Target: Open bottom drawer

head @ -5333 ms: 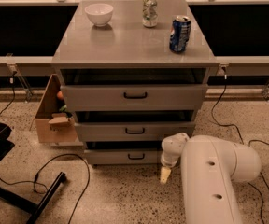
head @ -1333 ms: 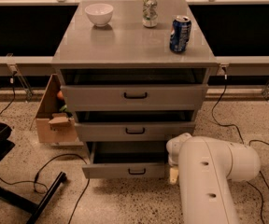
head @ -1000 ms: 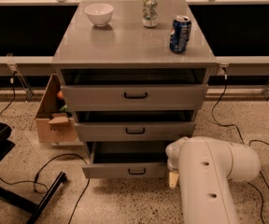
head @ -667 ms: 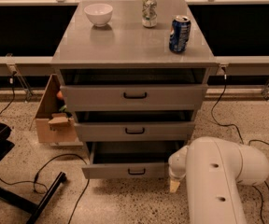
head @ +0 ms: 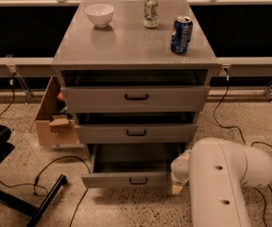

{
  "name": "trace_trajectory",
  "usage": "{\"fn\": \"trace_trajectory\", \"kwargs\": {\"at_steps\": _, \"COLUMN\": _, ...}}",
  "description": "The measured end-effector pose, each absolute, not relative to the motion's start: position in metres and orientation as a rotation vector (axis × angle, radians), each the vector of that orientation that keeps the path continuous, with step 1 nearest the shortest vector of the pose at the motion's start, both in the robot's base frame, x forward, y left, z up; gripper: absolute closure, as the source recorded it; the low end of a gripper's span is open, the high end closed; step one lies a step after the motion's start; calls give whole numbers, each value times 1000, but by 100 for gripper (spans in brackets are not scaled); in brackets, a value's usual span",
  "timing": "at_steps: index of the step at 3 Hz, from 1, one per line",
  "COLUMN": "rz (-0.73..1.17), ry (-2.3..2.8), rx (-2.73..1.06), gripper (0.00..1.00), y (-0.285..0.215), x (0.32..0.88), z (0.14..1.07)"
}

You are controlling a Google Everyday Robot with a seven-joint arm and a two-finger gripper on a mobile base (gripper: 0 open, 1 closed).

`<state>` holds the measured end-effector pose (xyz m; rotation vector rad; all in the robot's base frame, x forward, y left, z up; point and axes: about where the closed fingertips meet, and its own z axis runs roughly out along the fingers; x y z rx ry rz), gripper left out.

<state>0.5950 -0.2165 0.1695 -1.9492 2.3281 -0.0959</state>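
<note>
The bottom drawer [head: 126,178] of the grey cabinet is pulled out toward me, with its small black bar handle [head: 138,180] on the front and its plain grey inside showing. The middle drawer [head: 136,133] and the top drawer [head: 136,97] above it are pushed in. My gripper [head: 177,188] hangs low at the drawer's right front corner, just beside the front panel and apart from the handle. The white arm [head: 221,183] fills the lower right and hides most of the gripper.
On the cabinet top [head: 126,41] stand a white bowl [head: 99,14], a silver can [head: 150,11] and a blue can [head: 181,34]. A cardboard box [head: 55,119] sits on the floor left of the cabinet. Black cables [head: 55,174] and a black chair leg [head: 41,202] lie at the lower left.
The bottom drawer was shut at first and now stands pulled out. Over the last second the gripper has barely moved and stays beside the drawer front.
</note>
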Motion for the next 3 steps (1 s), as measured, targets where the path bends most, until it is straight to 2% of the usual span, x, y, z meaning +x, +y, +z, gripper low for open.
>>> {"fn": "trace_trajectory", "kwargs": {"at_steps": 1, "rz": -96, "ry": 2328, "rx": -1949, "gripper": 10, "y": -216, "x": 595, "z": 170}}
{"fn": "trace_trajectory", "kwargs": {"at_steps": 2, "rz": -96, "ry": 2328, "rx": -1949, "gripper": 0, "y": -216, "x": 595, "z": 169}}
{"fn": "trace_trajectory", "kwargs": {"at_steps": 3, "rz": -96, "ry": 2328, "rx": -1949, "gripper": 0, "y": -216, "x": 595, "z": 169}}
